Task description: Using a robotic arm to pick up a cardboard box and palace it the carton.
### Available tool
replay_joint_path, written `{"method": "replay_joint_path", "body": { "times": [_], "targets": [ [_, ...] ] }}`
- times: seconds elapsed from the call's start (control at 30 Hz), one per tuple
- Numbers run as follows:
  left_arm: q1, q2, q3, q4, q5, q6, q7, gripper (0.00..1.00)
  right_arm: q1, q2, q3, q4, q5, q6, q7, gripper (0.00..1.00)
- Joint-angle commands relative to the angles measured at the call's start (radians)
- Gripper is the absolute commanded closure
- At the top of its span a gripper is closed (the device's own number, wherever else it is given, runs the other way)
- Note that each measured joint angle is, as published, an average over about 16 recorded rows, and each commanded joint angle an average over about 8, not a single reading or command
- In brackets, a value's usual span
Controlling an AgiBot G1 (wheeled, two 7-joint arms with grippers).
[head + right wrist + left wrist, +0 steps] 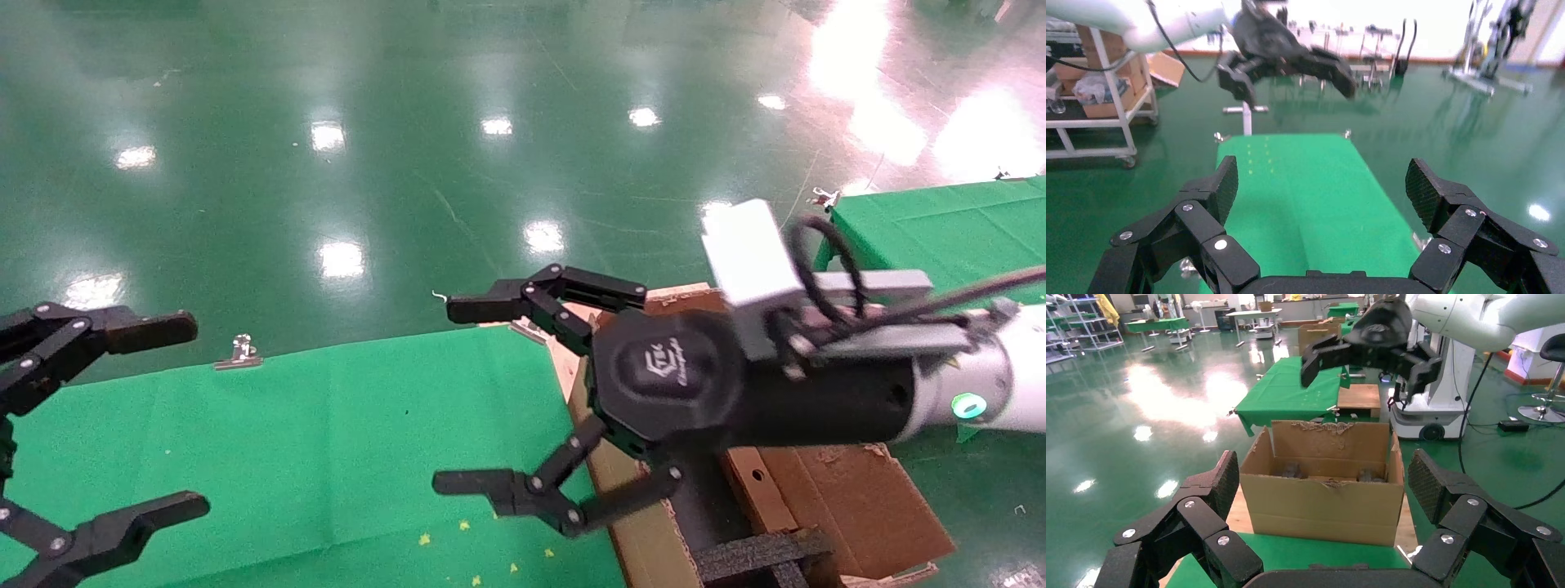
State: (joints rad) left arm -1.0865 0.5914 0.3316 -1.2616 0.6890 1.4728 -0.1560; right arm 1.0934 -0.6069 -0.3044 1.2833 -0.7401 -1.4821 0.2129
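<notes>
The left pincer (176, 420) hangs at the near left edge of the head view over the green tabletop (327, 441), its fingers spread wide with nothing between them. The right pincer (466, 396), on the robotic arm (993, 384) reaching in from the right, hovers beside the carton's (850, 498) near wall, spread wide too and holding nothing. The carton stands open at the tabletop's right end, ragged flaps up, black foam inside. The cardboard box cannot be made out. Beyond lies a glossy green floor (409, 122).
</notes>
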Motion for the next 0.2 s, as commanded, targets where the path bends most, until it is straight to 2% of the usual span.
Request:
{"method": "replay_joint_path", "body": {
  "times": [0.03, 0.2],
  "targets": [
    [0.0, 0.0, 0.0, 0.0, 0.0, 0.0, 0.0, 0.0, -0.03, -0.006, 0.041, 0.001, 0.015, -0.02, -0.034, 0.0],
    [0.0, 0.0, 0.0, 0.0, 0.0, 0.0, 0.0, 0.0, -0.049, -0.01, 0.068, 0.001, 0.025, -0.033, -0.048, 0.0]
  ]
}}
